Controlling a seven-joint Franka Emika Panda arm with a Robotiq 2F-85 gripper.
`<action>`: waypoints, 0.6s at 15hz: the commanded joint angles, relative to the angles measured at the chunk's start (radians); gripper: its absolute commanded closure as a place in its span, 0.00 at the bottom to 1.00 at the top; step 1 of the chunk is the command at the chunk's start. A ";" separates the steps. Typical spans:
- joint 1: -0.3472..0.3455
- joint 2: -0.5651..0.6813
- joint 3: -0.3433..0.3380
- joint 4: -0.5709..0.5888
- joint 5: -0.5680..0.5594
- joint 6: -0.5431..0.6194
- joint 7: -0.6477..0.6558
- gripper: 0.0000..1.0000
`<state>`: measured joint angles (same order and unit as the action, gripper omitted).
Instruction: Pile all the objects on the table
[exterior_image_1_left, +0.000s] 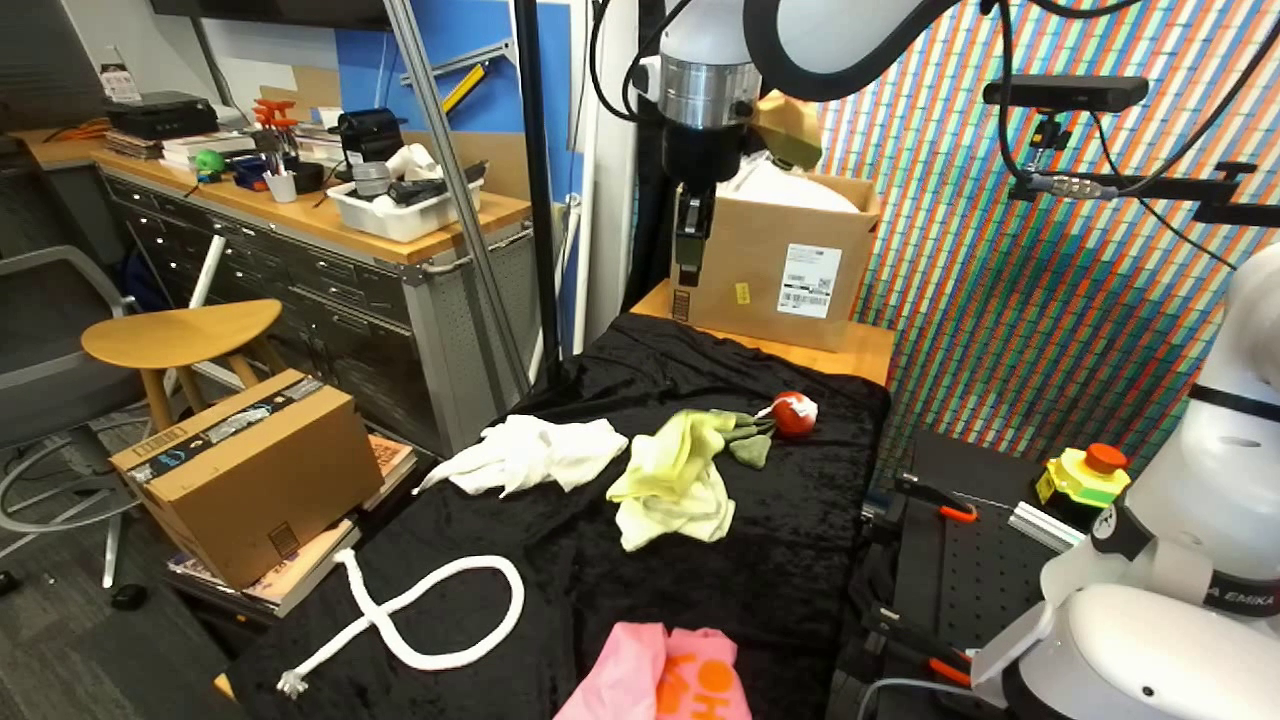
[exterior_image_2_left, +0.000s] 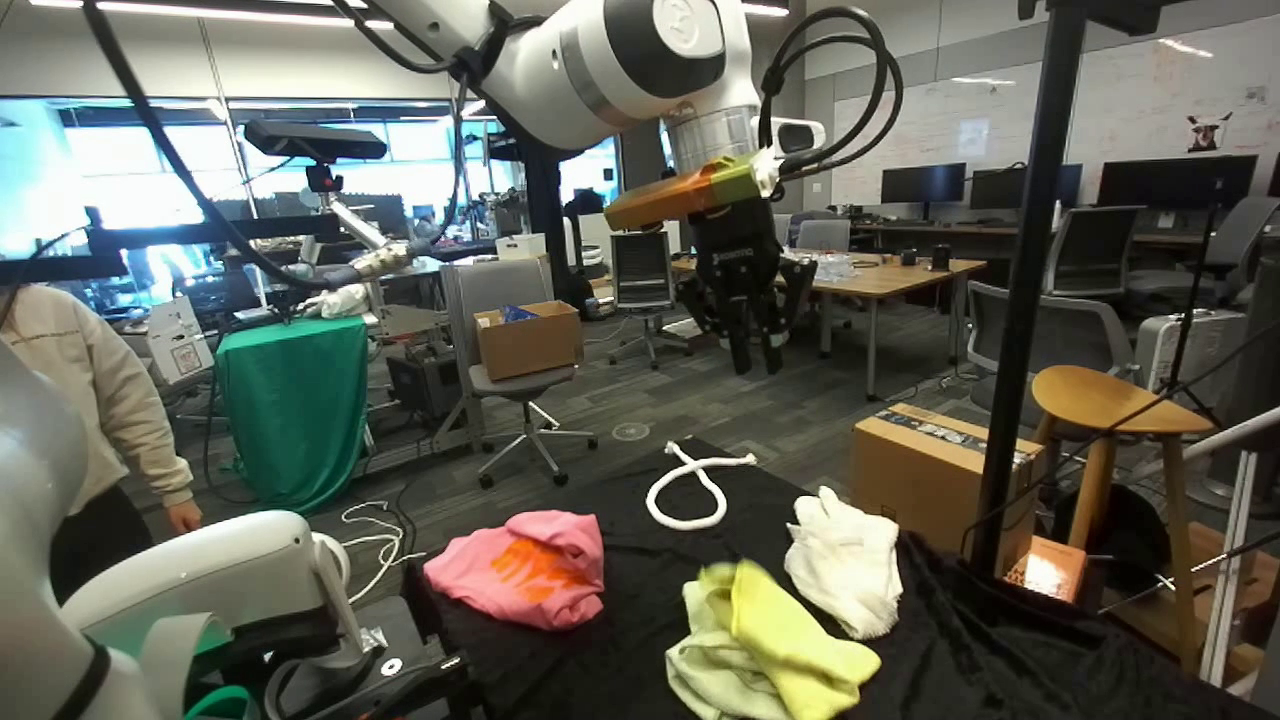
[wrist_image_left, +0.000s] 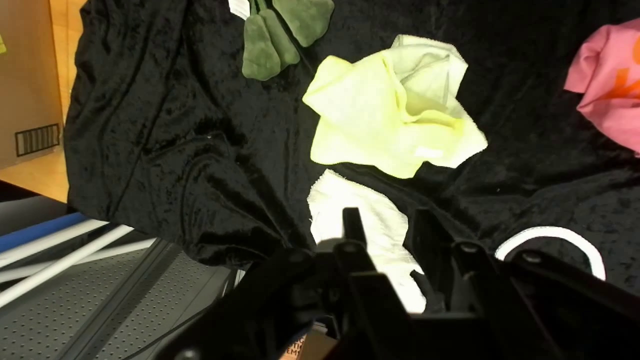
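Note:
A crumpled white cloth (exterior_image_1_left: 540, 452) (exterior_image_2_left: 845, 565) (wrist_image_left: 332, 200) and a yellow-green cloth (exterior_image_1_left: 672, 485) (exterior_image_2_left: 780, 640) (wrist_image_left: 370, 120) lie side by side, separate, on the black-covered table (exterior_image_1_left: 790, 560). A red plush with green leaves (exterior_image_1_left: 795, 414) lies beside the yellow-green cloth; only its leaves (wrist_image_left: 265, 47) show in the wrist view. A pink cloth with orange print (exterior_image_1_left: 655, 685) (exterior_image_2_left: 530, 570) (wrist_image_left: 612, 90) and a looped white rope (exterior_image_1_left: 377, 613) (exterior_image_2_left: 685, 524) (wrist_image_left: 547, 231) lie apart. My gripper (exterior_image_1_left: 690, 265) (exterior_image_2_left: 756, 365) (wrist_image_left: 389, 215) is high above the table, fingers apart and empty.
A cardboard box (exterior_image_1_left: 775, 270) stands at the table's far end. Another cardboard box (exterior_image_1_left: 260, 480) (exterior_image_2_left: 930, 480) sits on books beside the table. A black post (exterior_image_1_left: 537, 200) (exterior_image_2_left: 1015, 300) rises at the table edge. A person (exterior_image_2_left: 90, 390) stands near the robot base.

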<state>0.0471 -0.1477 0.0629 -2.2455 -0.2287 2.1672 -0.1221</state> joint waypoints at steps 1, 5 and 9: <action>-0.003 -0.039 -0.009 -0.032 -0.014 0.027 -0.013 0.36; -0.014 -0.034 -0.015 -0.028 -0.028 0.038 0.014 0.05; -0.048 -0.011 -0.042 -0.027 -0.033 0.077 0.081 0.00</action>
<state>0.0254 -0.1566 0.0385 -2.2590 -0.2328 2.1948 -0.0973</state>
